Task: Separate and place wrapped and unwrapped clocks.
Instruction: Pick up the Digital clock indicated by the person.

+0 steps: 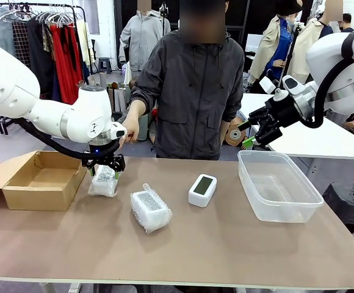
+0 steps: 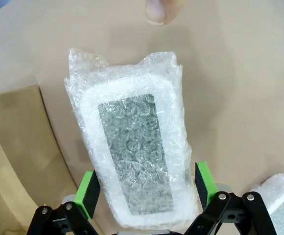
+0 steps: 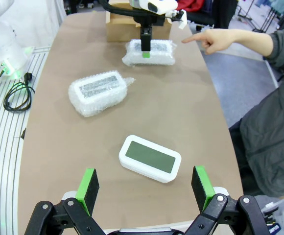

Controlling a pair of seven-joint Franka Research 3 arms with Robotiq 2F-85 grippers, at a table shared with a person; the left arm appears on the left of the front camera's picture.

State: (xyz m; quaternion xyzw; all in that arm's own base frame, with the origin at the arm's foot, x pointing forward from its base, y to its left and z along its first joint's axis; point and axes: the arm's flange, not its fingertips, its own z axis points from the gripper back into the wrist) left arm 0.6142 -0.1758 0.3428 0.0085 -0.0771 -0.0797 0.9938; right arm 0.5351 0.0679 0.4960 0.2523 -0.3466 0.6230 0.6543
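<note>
Pickup step, looks like: your left gripper [image 2: 146,188] sits wide open, empty, straddling 1 wrapped clock [image 2: 132,147] right beside the box [image 1: 39,198], so I reckon you just close gently and lift.

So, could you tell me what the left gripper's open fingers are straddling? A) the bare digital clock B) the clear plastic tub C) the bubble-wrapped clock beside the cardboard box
C: the left gripper has a green pad on either side of the bubble-wrapped clock, close beside the cardboard box.
</note>
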